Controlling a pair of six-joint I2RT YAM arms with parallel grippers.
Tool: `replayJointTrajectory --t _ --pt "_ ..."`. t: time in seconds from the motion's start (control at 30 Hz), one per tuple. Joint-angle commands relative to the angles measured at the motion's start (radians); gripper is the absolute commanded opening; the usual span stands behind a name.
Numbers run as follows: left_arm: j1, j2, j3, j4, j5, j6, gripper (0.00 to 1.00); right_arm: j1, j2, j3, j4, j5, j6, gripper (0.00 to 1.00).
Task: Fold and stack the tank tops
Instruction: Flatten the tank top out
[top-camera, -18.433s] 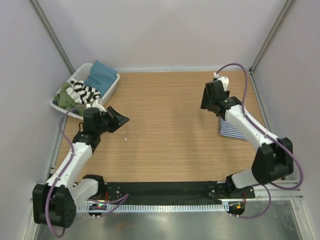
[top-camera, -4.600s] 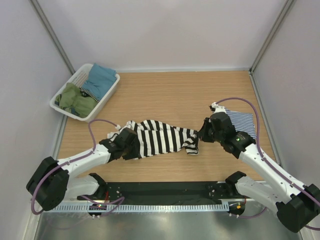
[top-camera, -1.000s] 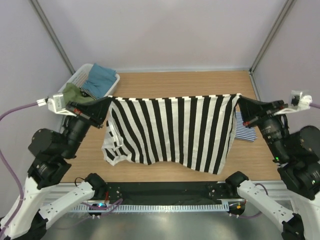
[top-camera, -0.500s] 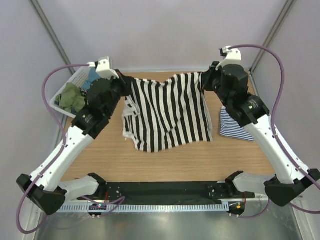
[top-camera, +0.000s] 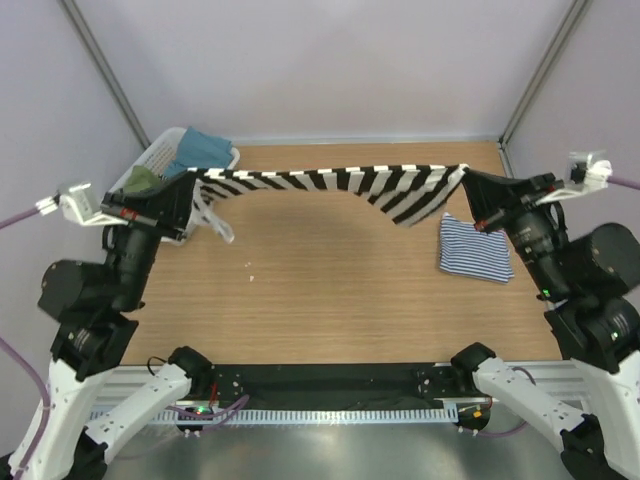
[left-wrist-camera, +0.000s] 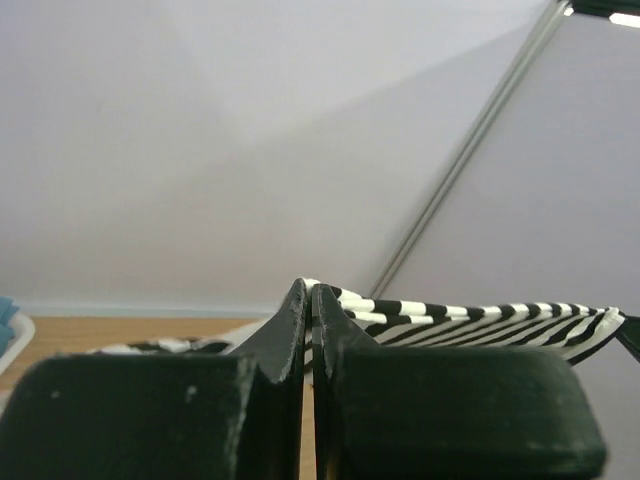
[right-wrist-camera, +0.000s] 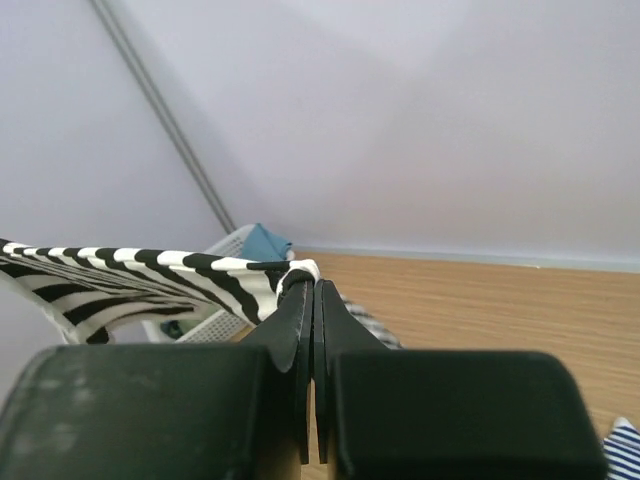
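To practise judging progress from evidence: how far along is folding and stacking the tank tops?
Done: the thin-striped tank top lies folded on the table. In hand: the left claw and right claw, both shut, hold the broad-striped tank top stretched in the air. Left: lay it down, fold it, stack it on the first.

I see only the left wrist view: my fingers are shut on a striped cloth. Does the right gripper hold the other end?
Observer: Yes, the right gripper is shut on the far corner of the broad-striped top.
Operator: Does the cloth lie on the table?
Observer: No, it is stretched in the air above the table; one part sags near the right end.
Operator: Where is the other top?
Observer: The thin-striped top lies folded on the table, at the right side.
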Motion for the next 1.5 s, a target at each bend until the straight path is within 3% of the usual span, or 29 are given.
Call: replayJointTrajectory --t 0.0,0.23,0.4,0.5,0.67,0.8,0.9,1.07,1.23,1.3,1.37,1.47 --pt "0.0 -0.1 -0.071 0.071 0.026 0.009 0.0 -0.003 -0.066 -0.051 0.052 -0.086 -0.006 0.01" --pt "0.0 -0.122 -0.091 0.057 0.049 -0.012 0.0 -0.002 -0.096 -0.047 0.001 -0.1 0.019 0.01" --pt "0.0 0.037 -0.14 0.007 -0.072 -0.107 0.0 -0.002 0.194 0.102 -0.285 0.145 0.057 0.01" --pt "0.001 0.121 -0.223 0.033 -0.097 -0.164 0.0 -0.006 0.277 0.005 -0.179 0.132 0.074 0.01" --pt "0.062 0.375 -0.393 0.224 -0.128 -0.256 0.0 -0.132 0.387 -0.17 -0.045 0.017 0.16 0.01" --pt "0.096 0.593 -0.404 0.319 -0.141 -0.268 0.0 -0.241 0.505 -0.272 0.135 -0.059 0.198 0.01" --pt "0.111 0.777 -0.346 0.376 -0.143 -0.248 0.0 -0.293 0.625 -0.283 0.229 -0.099 0.212 0.01" --pt "0.167 1.001 -0.156 0.331 -0.125 -0.253 0.0 -0.327 0.852 -0.154 0.282 -0.125 0.203 0.01" --pt "0.245 1.262 0.096 0.254 -0.019 -0.236 0.0 -0.354 1.1 0.139 0.25 -0.1 0.207 0.02" --pt "0.268 1.322 0.244 0.168 0.042 -0.242 0.45 -0.364 1.195 0.222 0.214 -0.082 0.226 0.21" --pt "0.268 1.342 0.309 0.142 0.069 -0.236 0.75 -0.37 1.222 0.297 0.193 -0.077 0.235 0.58" --pt "0.256 1.276 0.265 0.137 0.086 -0.224 0.85 -0.37 1.175 0.267 0.182 -0.059 0.23 0.68"
